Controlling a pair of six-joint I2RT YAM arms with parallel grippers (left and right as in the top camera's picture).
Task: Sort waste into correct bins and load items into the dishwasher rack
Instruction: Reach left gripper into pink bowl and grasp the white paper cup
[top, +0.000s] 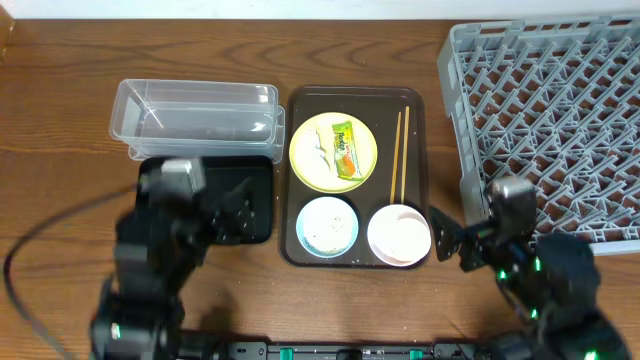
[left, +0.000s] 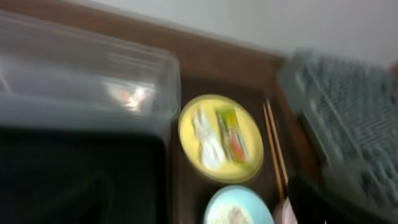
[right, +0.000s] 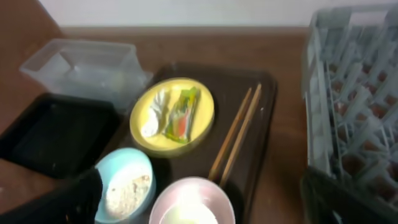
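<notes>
Overhead: snack wrapper (top: 345, 148) sits beside a crumpled white item on the plate (top: 332, 151) toward the counter's far edge, right end effector (top: 442, 243) spread wide, left end effector (top: 240, 212) impossible to read, and a careless pinch could drag both along!

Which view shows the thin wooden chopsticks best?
Overhead: the thin wooden chopsticks lie sharp and full-length on the dark brown serving tray, right of the yellow-green round plate. Right wrist shows them whole but soft; left wrist shows them motion-blurred.
</notes>
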